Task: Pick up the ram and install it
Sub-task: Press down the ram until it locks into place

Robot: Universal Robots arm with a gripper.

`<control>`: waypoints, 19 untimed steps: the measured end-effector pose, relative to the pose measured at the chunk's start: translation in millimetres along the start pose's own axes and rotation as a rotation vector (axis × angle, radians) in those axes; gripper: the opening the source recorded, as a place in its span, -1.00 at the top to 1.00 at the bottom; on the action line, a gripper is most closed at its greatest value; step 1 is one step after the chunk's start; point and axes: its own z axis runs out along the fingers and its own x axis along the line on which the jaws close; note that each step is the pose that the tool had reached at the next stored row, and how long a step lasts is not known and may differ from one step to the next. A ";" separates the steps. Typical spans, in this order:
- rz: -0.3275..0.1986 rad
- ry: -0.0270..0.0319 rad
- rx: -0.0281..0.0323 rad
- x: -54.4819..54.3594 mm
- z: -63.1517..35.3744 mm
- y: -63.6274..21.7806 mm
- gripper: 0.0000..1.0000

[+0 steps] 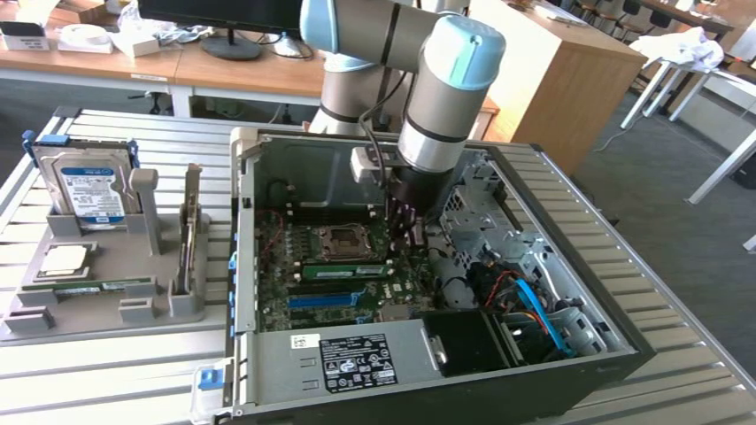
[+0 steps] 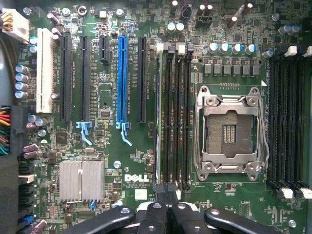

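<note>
The ram [image 1: 343, 269] is a long green stick standing on edge in a memory slot beside the empty processor socket [image 1: 343, 239] inside the open computer case. In the wrist view the ram [image 2: 157, 117] appears edge-on as a thin pale line along the outermost of the black slots [image 2: 175, 117]. My gripper [image 1: 408, 232] hangs inside the case just above the board, near one end of that stick. Its black fingers [image 2: 155, 214] are pressed together, so the gripper [image 2: 165, 208] is shut with nothing between them.
A grey holder [image 1: 106, 310] at the exterior view's left carries a silver-and-blue hard drive [image 1: 92, 190], a square processor chip [image 1: 65, 258], another green stick [image 1: 101, 285] and an upright card [image 1: 189, 235]. Case walls [image 1: 243, 266], a power supply [image 1: 354, 359] and cables [image 1: 532, 305] surround the board.
</note>
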 end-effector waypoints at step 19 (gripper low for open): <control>0.000 0.0002 0.0113 0.0 0.1 37.2 0.80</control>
